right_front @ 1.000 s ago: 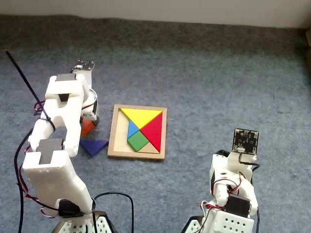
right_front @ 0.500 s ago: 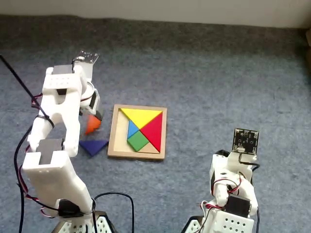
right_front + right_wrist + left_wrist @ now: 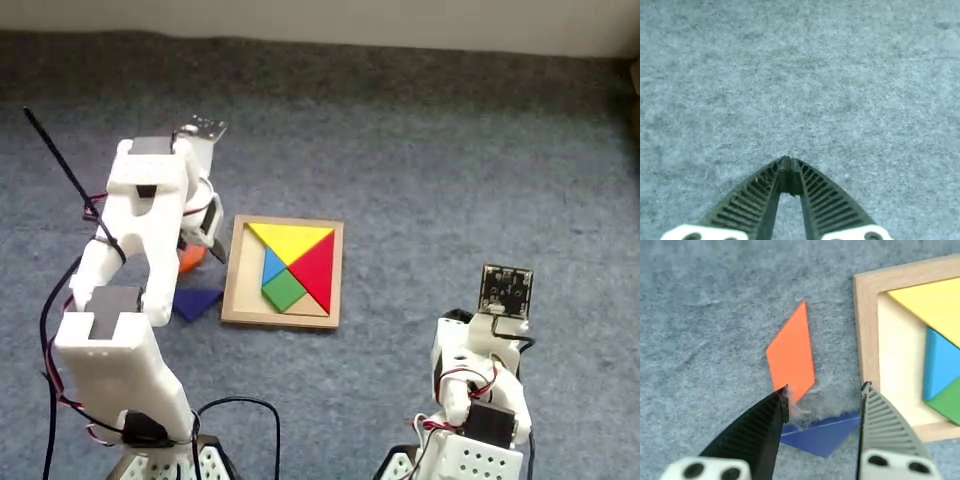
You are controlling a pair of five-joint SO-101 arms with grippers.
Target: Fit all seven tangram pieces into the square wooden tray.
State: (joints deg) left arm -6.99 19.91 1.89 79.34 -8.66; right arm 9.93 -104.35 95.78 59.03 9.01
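Tangram pieces fill part of the wooden tray (image 3: 283,322), which lies flat on the grey carpet (image 3: 450,150) in front of the 2 arms. 4 are inside: a yellow triangle (image 3: 290,240), a red triangle (image 3: 316,272), a small blue triangle (image 3: 270,266) and a green square (image 3: 284,291). Bare wood is left along the tray's side nearest the left arm and along its near edge. 2 pieces lie on the carpet just beside that side, an orange parallelogram (image 3: 790,360) and a dark blue triangle (image 3: 822,436), so I count 6 of 7 and judge the task a little over half done, with at least these 2 to place. The left gripper (image 3: 825,388) hangs over the gap between the orange piece and the tray. Its jaws are spread wide with nothing between them, and the black jaw's tip is at the orange piece's near corner. The right gripper (image 3: 787,162) is pinched closed on nothing over bare carpet, well apart from the tray. From above, the whole tray and its layout are plain, but the left arm covers most of the orange piece. The left wrist view gives that piece's full outline and the spread of the jaws, and cuts off the tray's whole right part.
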